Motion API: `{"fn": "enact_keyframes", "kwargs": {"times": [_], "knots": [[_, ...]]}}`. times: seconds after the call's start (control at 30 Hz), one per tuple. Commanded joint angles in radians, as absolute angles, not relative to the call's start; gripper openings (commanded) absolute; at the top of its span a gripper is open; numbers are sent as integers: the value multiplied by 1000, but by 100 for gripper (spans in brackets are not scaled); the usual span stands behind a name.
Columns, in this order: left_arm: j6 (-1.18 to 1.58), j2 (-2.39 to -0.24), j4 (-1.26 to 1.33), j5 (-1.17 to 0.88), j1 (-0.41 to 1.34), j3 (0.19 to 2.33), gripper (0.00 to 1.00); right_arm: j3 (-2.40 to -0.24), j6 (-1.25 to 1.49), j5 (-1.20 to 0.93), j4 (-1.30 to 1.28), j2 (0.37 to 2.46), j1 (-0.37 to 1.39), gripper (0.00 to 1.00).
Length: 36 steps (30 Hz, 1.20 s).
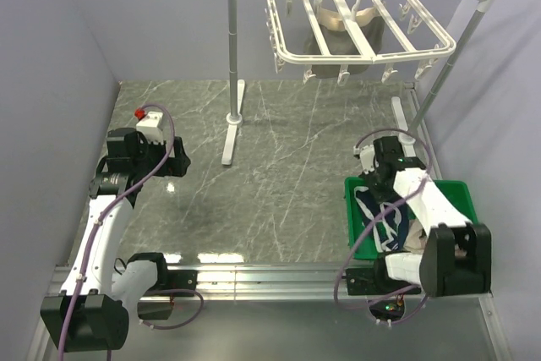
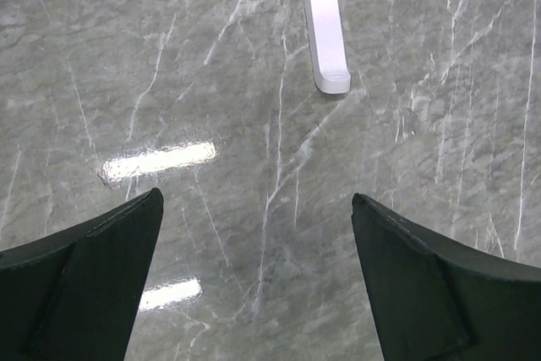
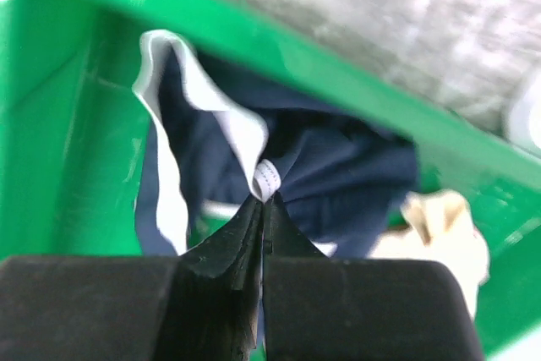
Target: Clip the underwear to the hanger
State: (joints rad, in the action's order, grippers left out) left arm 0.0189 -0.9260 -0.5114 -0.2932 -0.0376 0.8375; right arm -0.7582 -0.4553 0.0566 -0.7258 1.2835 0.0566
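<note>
The right gripper is pinched shut on the underwear, at its white-piped edge, inside the green bin at the desk's near right corner. The hanger hangs over the far edge, ahead and up from this gripper. The left gripper is wide open, empty and farther off.

A white pole stand with a grey metal crossbar stood at the far side of the grey marble-patterned table. The white plastic rectangular hanger hung from the crossbar, right of the upright. A green plastic bin sat at the table's near right, holding the navy blue underwear and, beside it, a cream cloth. The right gripper reached into the bin, pinched onto the underwear's edge. The left gripper hung over the table's left side, the stand's foot ahead.
</note>
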Motion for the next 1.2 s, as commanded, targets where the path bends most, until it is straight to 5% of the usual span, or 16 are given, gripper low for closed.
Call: {"fn": "enact_keyframes", "kwargs": {"times": [0.0, 0.67, 1.17], "knots": [[-23, -940, -526, -345, -37, 885, 99, -870, -479, 26, -850, 1152, 63, 0], [-6, -956, -600, -528, -51, 979, 99, -1455, -531, -581, -1098, 1037, 127, 0], [95, -983, -564, -698, -123, 1019, 99, -1350, -434, -424, -798, 1236, 601, 0]]}}
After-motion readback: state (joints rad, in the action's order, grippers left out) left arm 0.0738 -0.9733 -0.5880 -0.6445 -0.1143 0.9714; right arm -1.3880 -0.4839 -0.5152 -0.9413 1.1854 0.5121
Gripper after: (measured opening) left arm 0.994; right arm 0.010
